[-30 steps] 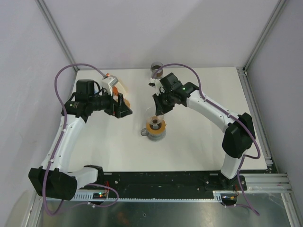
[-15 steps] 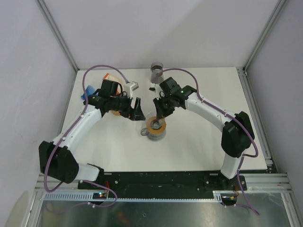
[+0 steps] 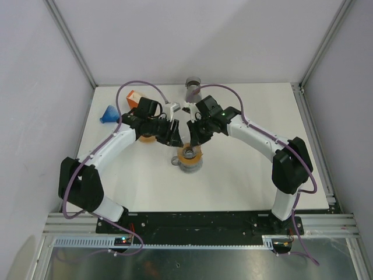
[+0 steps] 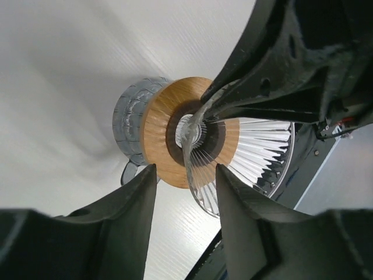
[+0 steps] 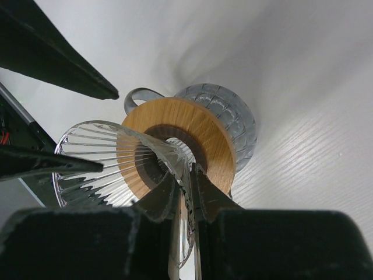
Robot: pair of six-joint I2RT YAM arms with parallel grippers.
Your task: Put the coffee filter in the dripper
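Coffee filter [image 5: 99, 153] is sitting pinched by its rim in your right gripper [image 5: 186, 174], over the wooden collar of the dripper [image 5: 228, 112]. Your left gripper [image 4: 186, 170] is hanging, jaws parted, astride that rim, perhaps touching; white table [image 3: 250, 172] is lying beyond them.

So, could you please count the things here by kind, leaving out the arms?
Dripper: 1
Filter: 1
Blue funnel: 1
Orange box: 1
Grey cup: 1
Orange thing, half hidden: 1
Total: 6
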